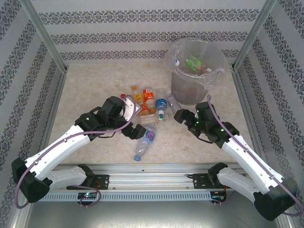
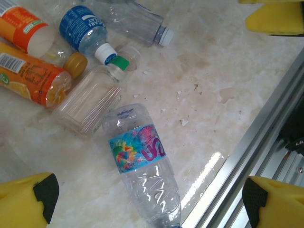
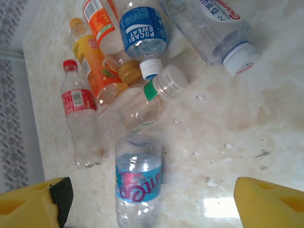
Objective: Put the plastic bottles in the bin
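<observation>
The grey bin (image 1: 195, 84), lined with a clear bag, stands at the far right with a few bottles inside. Several plastic bottles (image 1: 149, 102) lie in a pile at the table's middle. A clear one with a blue and pink label (image 1: 145, 139) lies apart, nearer the rail. My left gripper (image 1: 134, 118) hovers open over that bottle (image 2: 140, 156), its yellow fingers (image 2: 28, 199) wide on either side. My right gripper (image 1: 177, 115) is open too, just right of the pile. It looks down on the same bottle (image 3: 137, 183), a red-labelled bottle (image 3: 78, 114) and a blue-labelled one (image 3: 142, 31).
An aluminium rail (image 1: 152, 168) runs along the table's near edge, close to the blue and pink bottle (image 2: 247, 156). Patterned walls and metal posts (image 1: 45, 38) enclose the table. One yellow finger of the right gripper (image 2: 273, 19) shows at the top of the left wrist view.
</observation>
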